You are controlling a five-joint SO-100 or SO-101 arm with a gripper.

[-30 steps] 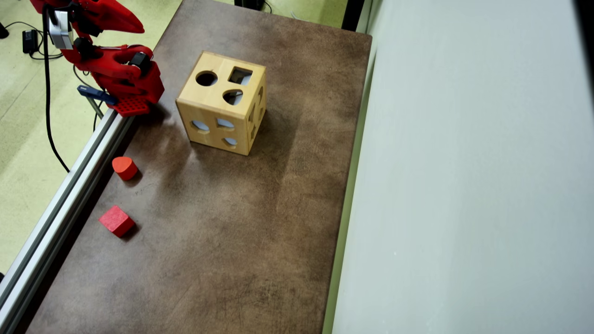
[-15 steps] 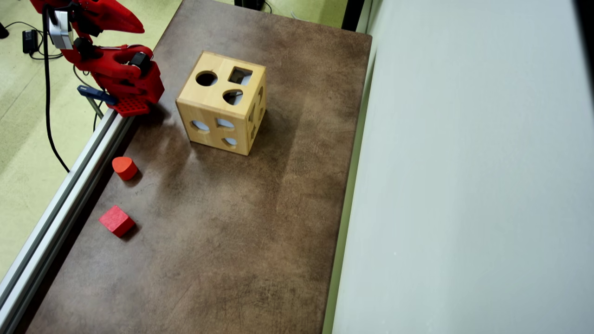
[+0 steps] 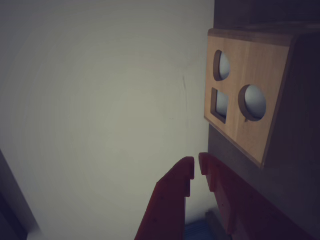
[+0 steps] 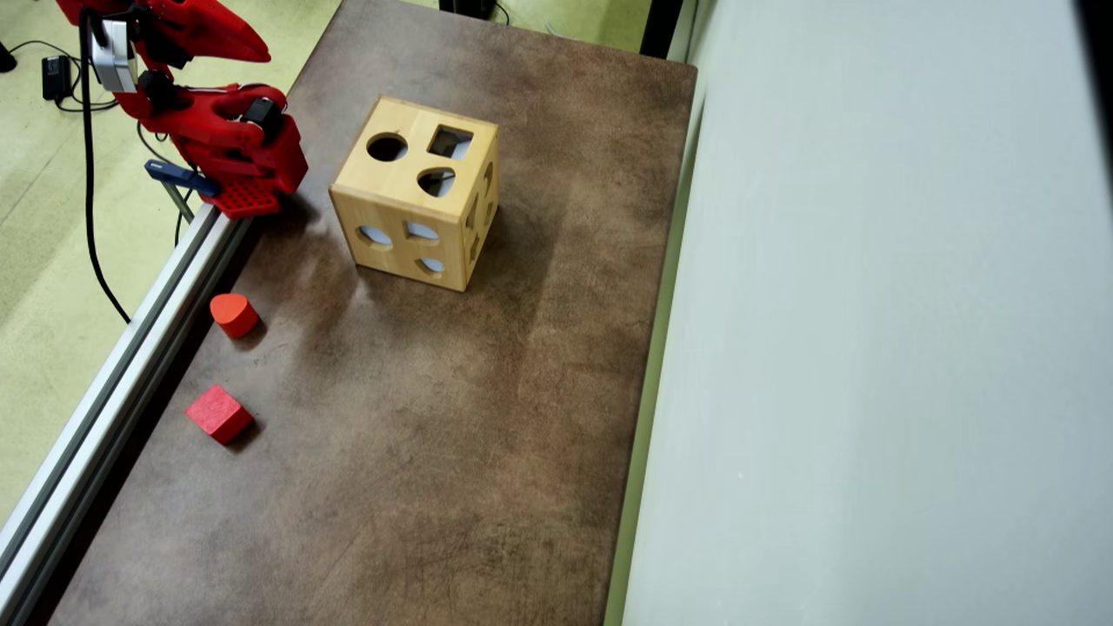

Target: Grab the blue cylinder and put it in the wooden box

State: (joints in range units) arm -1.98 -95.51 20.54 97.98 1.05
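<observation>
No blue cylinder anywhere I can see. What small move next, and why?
Probably raise the wrist camera to look into the wooden box's top holes. The gripper is shut and empty, the table holds only a red rounded block and a red cube, and neither view shows the cylinder; it may already be inside, which cannot be told.

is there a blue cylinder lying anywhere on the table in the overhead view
No, the brown table holds only the wooden box, a red rounded block and a red cube; no blue cylinder shows.
</observation>
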